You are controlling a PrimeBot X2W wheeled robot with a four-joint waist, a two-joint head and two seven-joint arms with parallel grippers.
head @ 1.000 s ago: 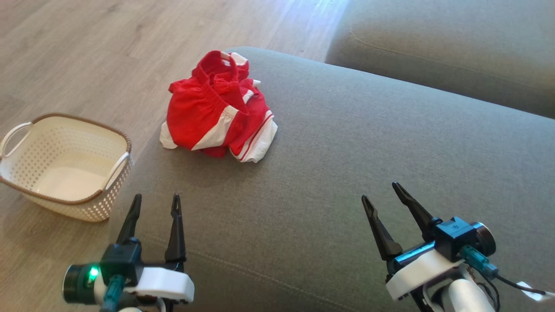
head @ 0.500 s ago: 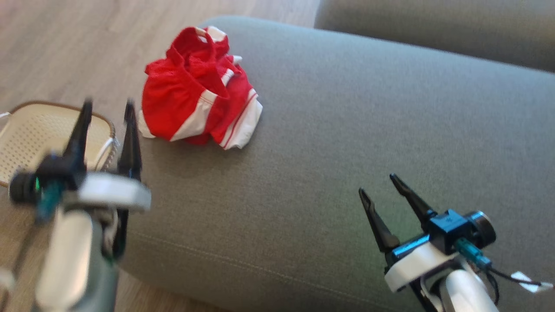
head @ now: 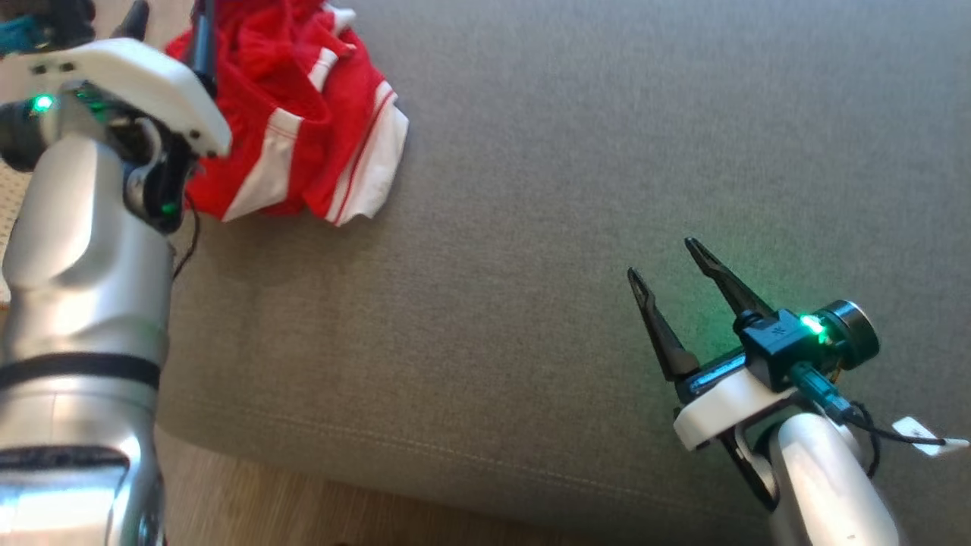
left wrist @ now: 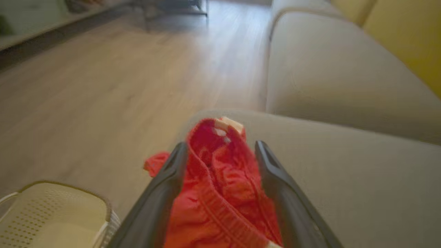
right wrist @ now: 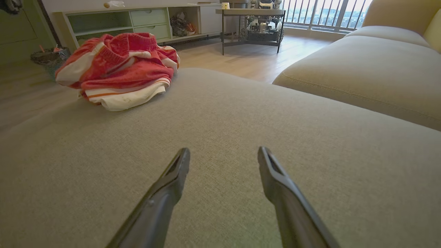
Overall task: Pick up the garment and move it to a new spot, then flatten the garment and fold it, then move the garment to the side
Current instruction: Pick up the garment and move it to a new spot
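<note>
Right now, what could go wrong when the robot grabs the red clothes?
1. The garment is bunched up, so the open left gripper might pinch just one loose fold and drop it.
2. It lies near the edge of the sofa cushion, so a nudge might push it onto the floor.

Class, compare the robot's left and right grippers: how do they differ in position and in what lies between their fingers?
The left gripper is at the garment, red cloth showing between its fingers; the right gripper is far from it, bare sofa cushion between its fingers. The left reaches forward; the right hangs back near the robot. Both are open, gripping nothing.
</note>
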